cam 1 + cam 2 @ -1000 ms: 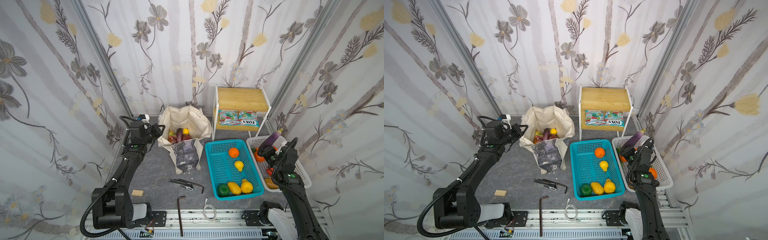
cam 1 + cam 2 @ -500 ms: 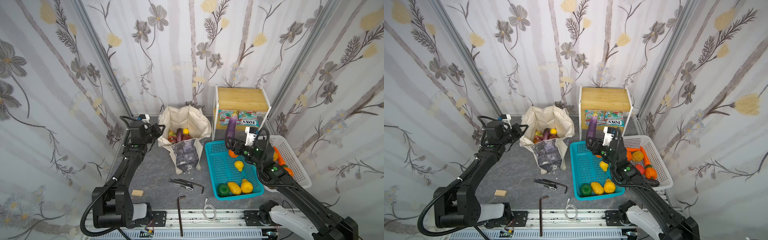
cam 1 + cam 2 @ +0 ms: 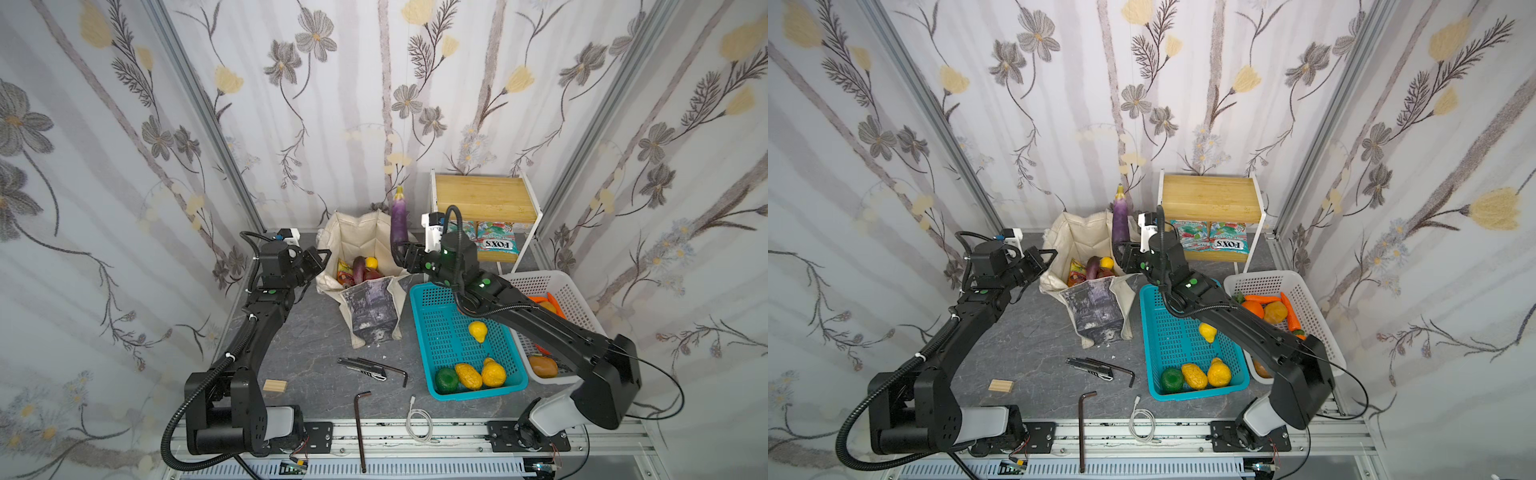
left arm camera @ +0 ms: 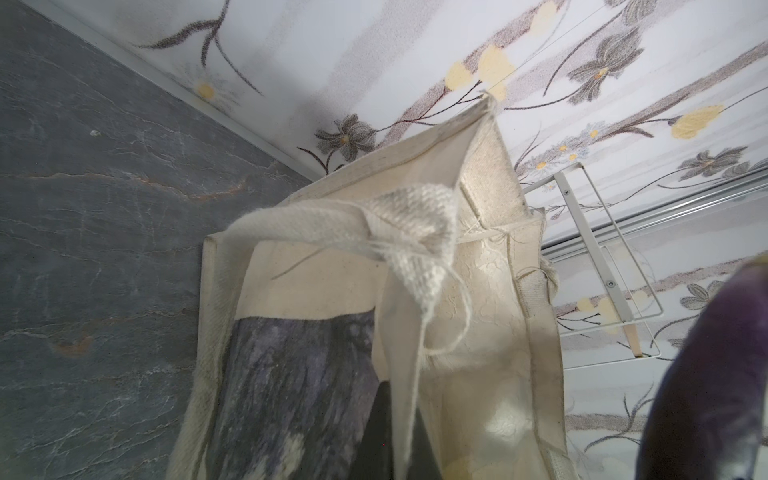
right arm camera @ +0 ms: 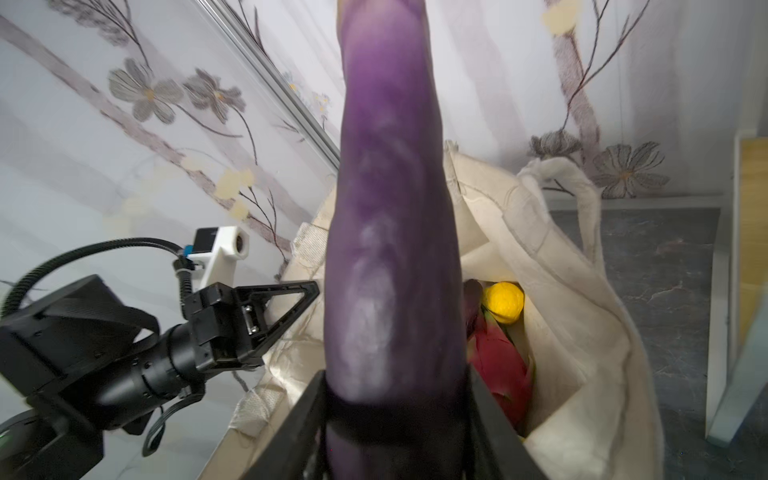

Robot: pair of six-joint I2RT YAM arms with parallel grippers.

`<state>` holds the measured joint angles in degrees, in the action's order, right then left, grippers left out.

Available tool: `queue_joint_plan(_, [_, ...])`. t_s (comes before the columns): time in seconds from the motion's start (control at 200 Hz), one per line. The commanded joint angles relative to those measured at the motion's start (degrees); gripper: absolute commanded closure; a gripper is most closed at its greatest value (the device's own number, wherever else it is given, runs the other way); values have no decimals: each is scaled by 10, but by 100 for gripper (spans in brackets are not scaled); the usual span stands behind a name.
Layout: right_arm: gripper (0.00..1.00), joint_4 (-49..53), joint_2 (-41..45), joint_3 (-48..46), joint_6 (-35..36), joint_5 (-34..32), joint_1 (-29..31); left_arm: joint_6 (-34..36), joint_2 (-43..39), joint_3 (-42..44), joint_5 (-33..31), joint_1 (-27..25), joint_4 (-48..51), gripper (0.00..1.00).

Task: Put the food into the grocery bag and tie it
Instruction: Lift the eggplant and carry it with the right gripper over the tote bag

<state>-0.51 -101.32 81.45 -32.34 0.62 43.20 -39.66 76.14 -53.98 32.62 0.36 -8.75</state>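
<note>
Right gripper clamps eggplant, upright, purple

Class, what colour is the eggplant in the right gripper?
The eggplant is purple with whitish patches, clearest in the right wrist view.

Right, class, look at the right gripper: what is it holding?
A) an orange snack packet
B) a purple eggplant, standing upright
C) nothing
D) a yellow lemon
B: the right gripper is shut on the lower end of the purple eggplant, which stands upright above the right rim of the open grocery bag.
</note>
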Motion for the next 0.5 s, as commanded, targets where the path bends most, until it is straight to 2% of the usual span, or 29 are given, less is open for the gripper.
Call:
queue_joint_plan(0.0, [55, 121, -80, 93, 47, -21, 18, -10, -3, -2, 11, 0, -34, 100])
queue_joint_plan(0.15, [52, 205, -181, 165, 61, -17, 27, -8, -11, 0, 3, -1, -36, 100])
queue_joint_plan(0.495, [45, 207, -249, 157, 49, 3, 27, -14, -9, 0, 9, -1, -38, 100])
